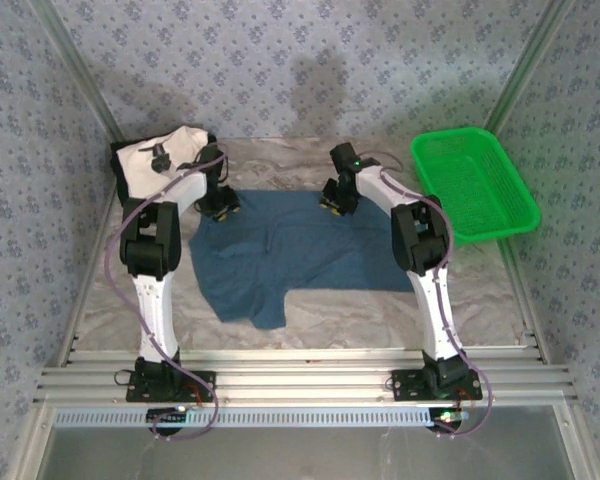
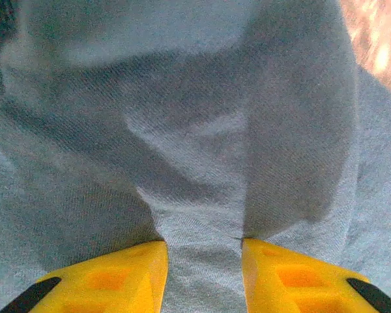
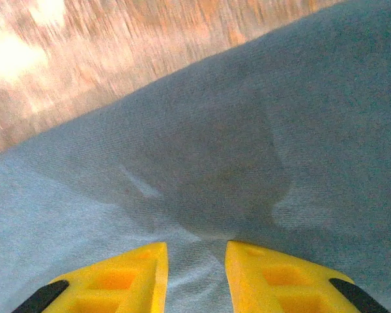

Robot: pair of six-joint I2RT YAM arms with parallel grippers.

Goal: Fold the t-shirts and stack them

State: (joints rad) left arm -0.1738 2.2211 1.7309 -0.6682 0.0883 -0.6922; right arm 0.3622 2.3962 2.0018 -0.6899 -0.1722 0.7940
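The left gripper (image 2: 202, 251) has its yellow fingers (image 2: 117, 274) standing apart, pressed down close over blue cloth, with a strip of that cloth lying in the gap and soft ridges running away from both tips; nothing I can see says it is pinched. The right gripper (image 3: 195, 251) is the same: fingers parted, low over smoother cloth, its own shadow lying just ahead of it. Both are on the teal-blue shirt (image 1: 310, 255), which lies spread on the table (image 1: 380, 315) to the left of the green basket (image 1: 495, 230). The right gripper is at the far edge on the side nearer the basket, the left gripper at the far corner away from it. The white shirt (image 1: 160, 152) sits folded further from the basket again, at the table's far corner beyond the left arm, apart from the blue one. To my eye this is the start of a fold, both arms reaching for the far hem. The shirt looks light, limp and thin, so it will sag and drag instead of holding any shape. I would take it right at the hem, one grip near each far corner, biting one layer only, and lift both sides evenly so the rumpled near sleeve does not bunch underneath
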